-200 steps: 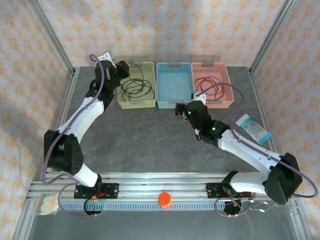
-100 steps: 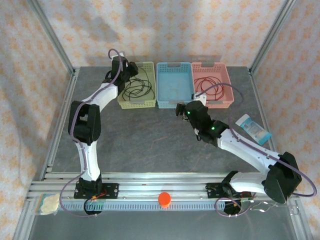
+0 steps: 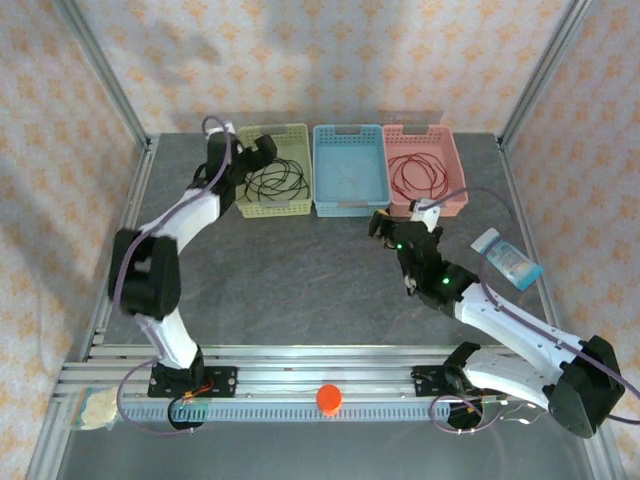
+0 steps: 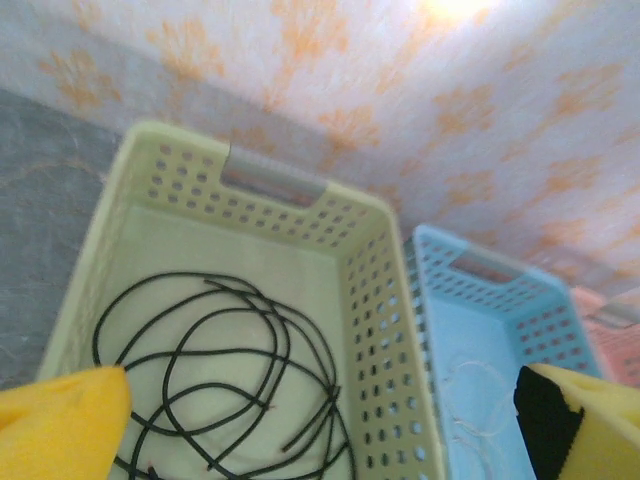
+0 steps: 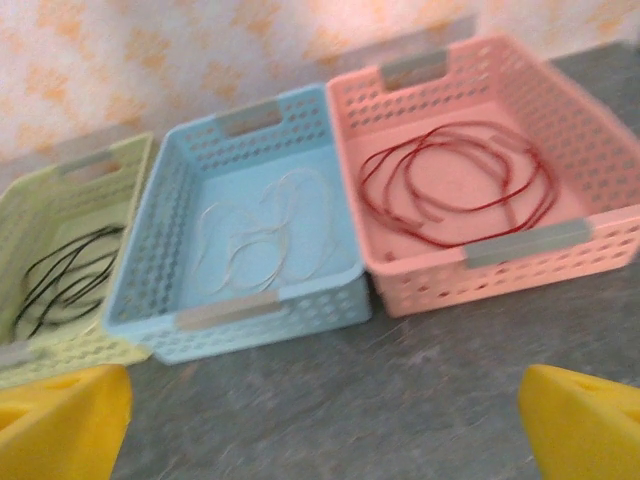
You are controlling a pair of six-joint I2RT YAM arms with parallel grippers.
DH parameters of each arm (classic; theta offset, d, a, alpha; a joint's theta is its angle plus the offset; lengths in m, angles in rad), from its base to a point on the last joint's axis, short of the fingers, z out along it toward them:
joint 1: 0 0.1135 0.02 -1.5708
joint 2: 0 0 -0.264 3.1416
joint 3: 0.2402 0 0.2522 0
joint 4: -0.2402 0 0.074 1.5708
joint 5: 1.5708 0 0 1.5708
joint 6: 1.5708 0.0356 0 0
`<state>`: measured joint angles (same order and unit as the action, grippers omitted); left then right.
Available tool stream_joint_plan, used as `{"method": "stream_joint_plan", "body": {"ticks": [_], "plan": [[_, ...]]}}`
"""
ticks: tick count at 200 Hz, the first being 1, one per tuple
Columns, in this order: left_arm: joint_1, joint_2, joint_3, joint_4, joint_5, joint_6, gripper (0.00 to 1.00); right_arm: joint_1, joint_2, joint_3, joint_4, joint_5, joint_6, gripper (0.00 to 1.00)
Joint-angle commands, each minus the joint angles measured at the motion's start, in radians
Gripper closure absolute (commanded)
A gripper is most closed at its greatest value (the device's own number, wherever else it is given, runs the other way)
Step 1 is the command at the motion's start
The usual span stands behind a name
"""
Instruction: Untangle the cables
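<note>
Grey table (image 3: pixel 290 290) fills the middle of the top view. At the bottom, a red knob (image 3: pixel 329 398) sits on the metal rail (image 3: pixel 250 385). Right of the middle, the right gripper (image 3: pixel 383 222) hangs with its fingers spread wide and empty. Higher up on the left, the left gripper (image 3: pixel 262 147), also spread and empty, hovers at the green basket (image 3: pixel 272 207). The black cable (image 3: pixel 275 180) lies in it. The whitish cable (image 5: pixel 255 240) lies in the blue basket (image 3: pixel 348 208), and the red cable (image 3: pixel 420 175) in the pink basket (image 3: pixel 437 207).

The top camera looks down on the whole table (image 3: pixel 300 270) from its near edge. Both wrist cameras sit close, sharing the blue basket (image 5: pixel 160 235).
</note>
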<state>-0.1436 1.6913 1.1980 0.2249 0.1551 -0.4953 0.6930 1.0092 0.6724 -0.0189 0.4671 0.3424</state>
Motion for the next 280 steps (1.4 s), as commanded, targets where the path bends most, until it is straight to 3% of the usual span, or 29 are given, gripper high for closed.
{"method": "stream_joint_plan", "body": {"ticks": [1, 23, 41, 58, 67, 87, 117, 132, 173, 208, 254, 265, 280], "plan": [[0.005, -0.182, -0.215, 0.198, -0.102, 0.001, 0.01, -0.03, -0.011, -0.059, 0.117, 0.187, -0.004, 0.02], [0.006, -0.342, -0.433, 0.279, -0.239, -0.01, 0.01, -0.087, -0.002, -0.139, 0.247, 0.211, -0.029, 0.08], [0.006, -0.452, -0.583, 0.325, -0.357, 0.011, 0.01, -0.164, 0.027, -0.175, 0.313, 0.188, -0.043, 0.0], [0.006, -0.547, -0.689, 0.349, -0.466, 0.015, 0.01, -0.253, 0.08, -0.177, 0.339, 0.151, -0.056, 0.0], [0.006, -0.587, -0.739, 0.362, -0.476, 0.052, 0.01, -0.297, 0.111, -0.181, 0.365, 0.123, -0.078, 0.0], [0.004, -0.652, -0.914, 0.602, -0.491, 0.153, 0.01, -0.359, 0.157, -0.233, 0.509, 0.071, -0.194, 0.0], [0.004, -0.664, -0.901, 0.453, -0.633, 0.22, 0.01, -0.428, 0.23, -0.289, 0.658, 0.011, -0.302, 0.0], [0.004, -0.653, -0.928, 0.491, -0.672, 0.264, 0.01, -0.454, 0.283, -0.284, 0.672, -0.002, -0.316, 0.0], [0.004, -0.536, -1.022, 0.76, -0.633, 0.41, 0.0, -0.529, 0.384, -0.306, 0.797, -0.093, -0.279, 0.0], [0.009, -0.387, -1.051, 0.981, -0.577, 0.488, 0.01, -0.544, 0.433, -0.301, 0.9, -0.159, -0.383, 0.0], [0.048, -0.273, -1.06, 1.158, -0.472, 0.505, 0.0, -0.607, 0.499, -0.345, 1.088, -0.331, -0.39, 0.0], [0.065, -0.253, -1.07, 1.169, -0.447, 0.486, 0.0, -0.623, 0.487, -0.344, 1.066, -0.363, -0.377, 0.0], [0.083, -0.199, -1.1, 1.293, -0.419, 0.474, 0.0, -0.63, 0.481, -0.387, 1.134, -0.39, -0.377, 0.0]]}}
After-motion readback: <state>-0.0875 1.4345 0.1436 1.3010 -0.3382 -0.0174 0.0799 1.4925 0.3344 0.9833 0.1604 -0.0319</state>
